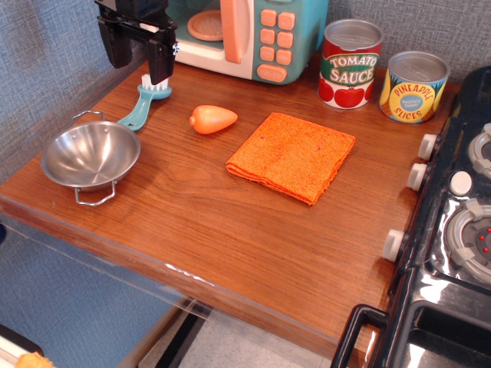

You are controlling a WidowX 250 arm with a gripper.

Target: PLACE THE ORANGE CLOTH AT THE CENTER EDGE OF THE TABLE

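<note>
lying flat on table (pixel 230 238): orange cloth (pixel 291 156)

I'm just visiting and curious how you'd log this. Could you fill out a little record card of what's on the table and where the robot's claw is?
gripper: at the back left corner, above the brush, jaws apart, holding nothing
orange cloth: folded flat, mid-table, untouched
toy carrot: left of the cloth
steel bowl: near the left front edge, empty
brush: teal, behind the bowl
cans: tomato sauce and pineapple slices, back right
toy microwave: at the back
toy stove: right side
table: brown wood grain
</note>
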